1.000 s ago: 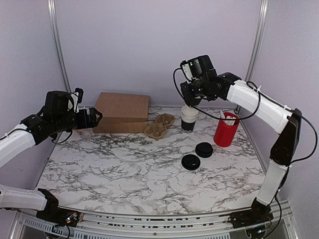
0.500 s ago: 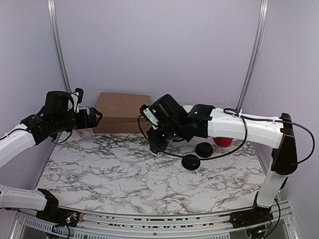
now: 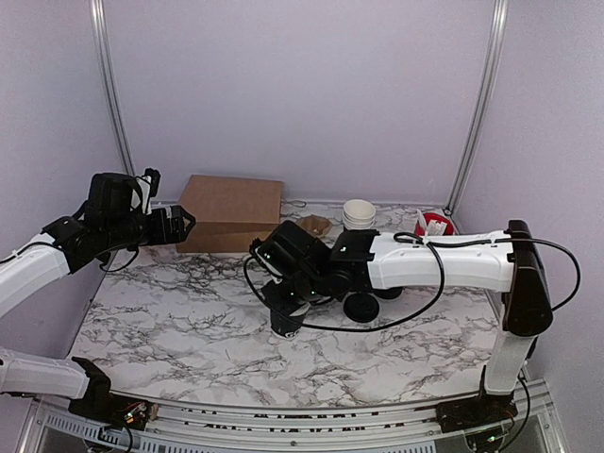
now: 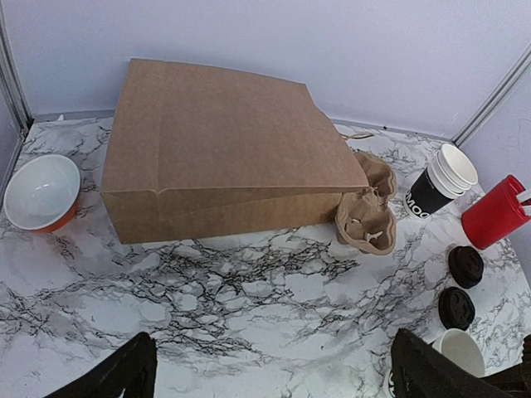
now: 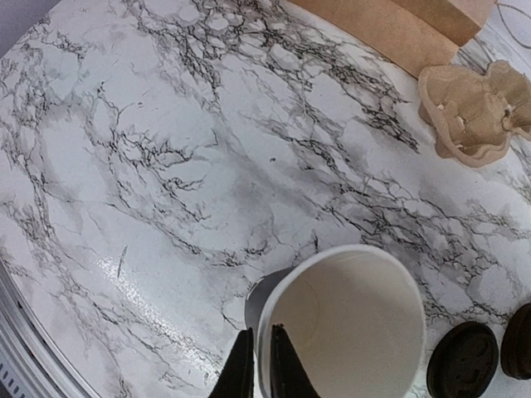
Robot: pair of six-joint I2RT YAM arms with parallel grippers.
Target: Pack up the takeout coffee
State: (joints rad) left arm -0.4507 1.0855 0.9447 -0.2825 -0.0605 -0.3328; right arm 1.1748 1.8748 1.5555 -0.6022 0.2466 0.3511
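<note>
The takeout coffee cup [image 5: 353,327], black outside and white inside, is upright and low over the marble near the table's middle [image 3: 286,324]. My right gripper [image 5: 261,369] is shut on its near rim, one finger inside and one outside. Whether the cup's base touches the table I cannot tell. It also shows at the bottom right of the left wrist view [image 4: 458,352]. Two black lids [image 3: 361,307] [image 5: 461,361] lie just right of the cup. My left gripper [image 4: 274,373] hangs open and empty at the far left, facing the paper bag.
A brown paper bag [image 3: 231,212] lies on its side at the back left, with a pulp cup carrier [image 3: 313,226] beside it. A stack of white-rimmed cups [image 3: 359,214] and a red tub [image 3: 434,225] stand at the back right. A bowl [image 4: 41,192] sits left of the bag.
The right arm swung from the cup stack at the back down to the table's middle, carrying one cup. The left arm has not moved.
</note>
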